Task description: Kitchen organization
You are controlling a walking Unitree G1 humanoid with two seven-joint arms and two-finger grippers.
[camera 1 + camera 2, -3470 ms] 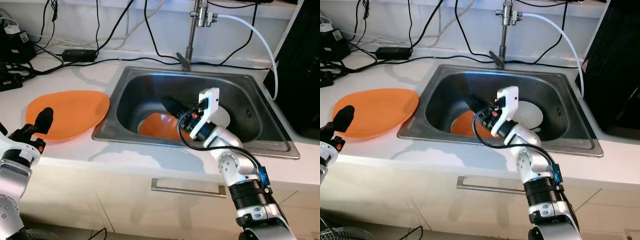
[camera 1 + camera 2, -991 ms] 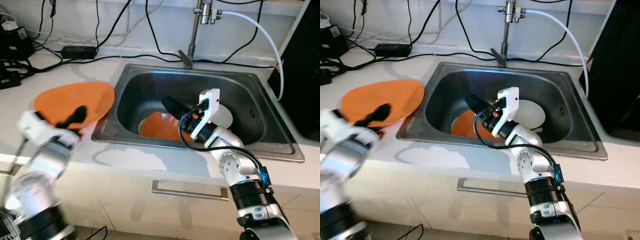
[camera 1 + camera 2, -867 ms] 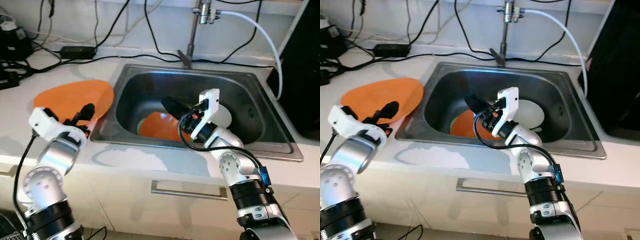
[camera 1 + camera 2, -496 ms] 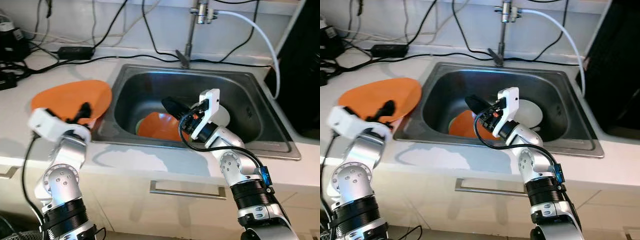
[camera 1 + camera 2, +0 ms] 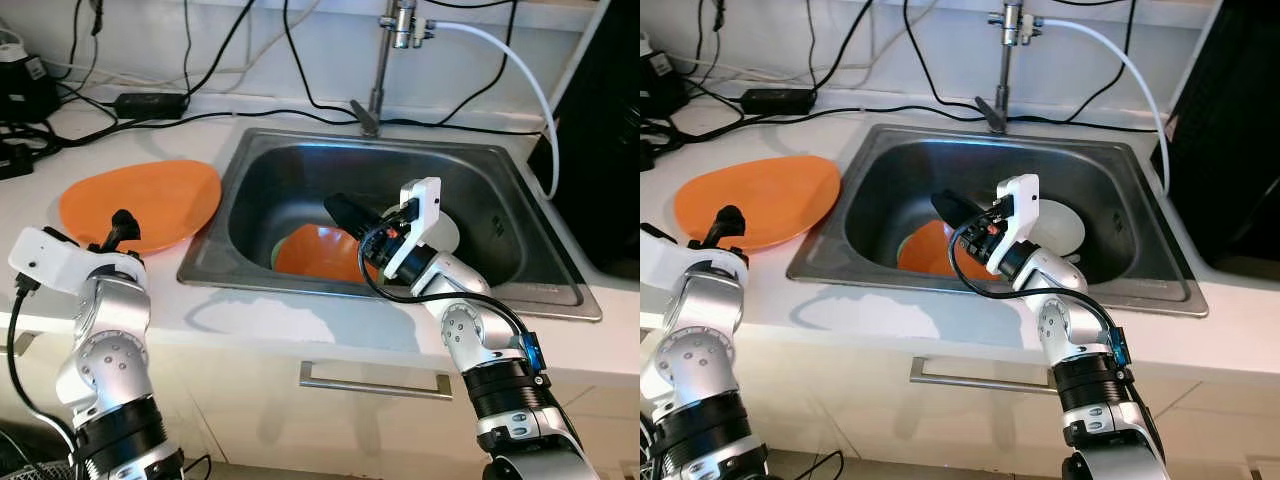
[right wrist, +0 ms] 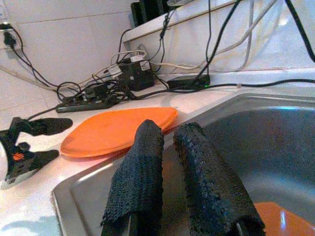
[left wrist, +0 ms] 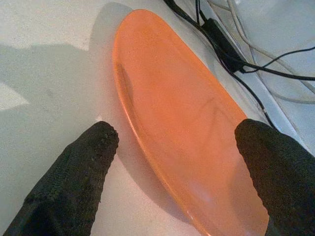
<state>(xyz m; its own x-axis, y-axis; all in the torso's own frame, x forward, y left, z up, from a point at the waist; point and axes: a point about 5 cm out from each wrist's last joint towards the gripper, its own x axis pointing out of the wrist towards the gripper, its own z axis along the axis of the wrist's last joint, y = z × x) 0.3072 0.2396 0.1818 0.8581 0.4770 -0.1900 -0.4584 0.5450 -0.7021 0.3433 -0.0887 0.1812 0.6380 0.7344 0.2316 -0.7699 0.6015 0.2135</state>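
Here, from the head views, we hold our left end effector (image 5: 118, 226) at the near rim of the orange plate (image 5: 140, 205) lying on the desk (image 5: 260, 310) left of the sink (image 5: 500, 190). In the left wrist view, its fingers (image 7: 83, 162) spread wide, gripping nothing, framing the rim, likely for a grasp. In the right wrist view, our right end effector (image 6: 167, 172) hangs over the sink nearly closed and empty, apparently waiting above an orange dish (image 5: 315, 250).

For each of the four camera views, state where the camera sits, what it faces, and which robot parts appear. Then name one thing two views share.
Left eye view: head, looking down at the steel sink; both arms.
Right eye view: head, same scene; right gripper over the sink.
Left wrist view: left wrist, facing the flat orange plate; left gripper open.
Right wrist view: right wrist, facing the countertop; black fingers nearly together.
Shared: both wrist views show the orange plate.
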